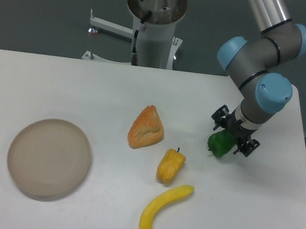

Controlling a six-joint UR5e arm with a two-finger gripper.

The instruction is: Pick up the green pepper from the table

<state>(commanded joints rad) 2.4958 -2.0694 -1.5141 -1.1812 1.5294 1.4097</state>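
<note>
Gripper: my gripper (230, 135) sits right over the green pepper (219, 144); grip state I cannot tell.
Green pepper: on the table (58, 80), three o'clock side, beyond the yellow-orange pepper (170, 166).

Table (58, 80): plain white, no pattern; green pepper (219, 144): glossy dark green; gripper (234, 132): black, on an arm (258, 56) of grey segments with light-blue joint caps and a silver tube above. Yellow-orange pepper (170, 166) has a dark stem, banana (162, 212) is uniform bright yellow, bread piece (147, 128) is orange-tan with paler mottling, and plate (49, 157) at left is matte beige-grey. Far side: floor (36, 5) dark grey-teal, robot base column (156, 29) white and silver.
</note>
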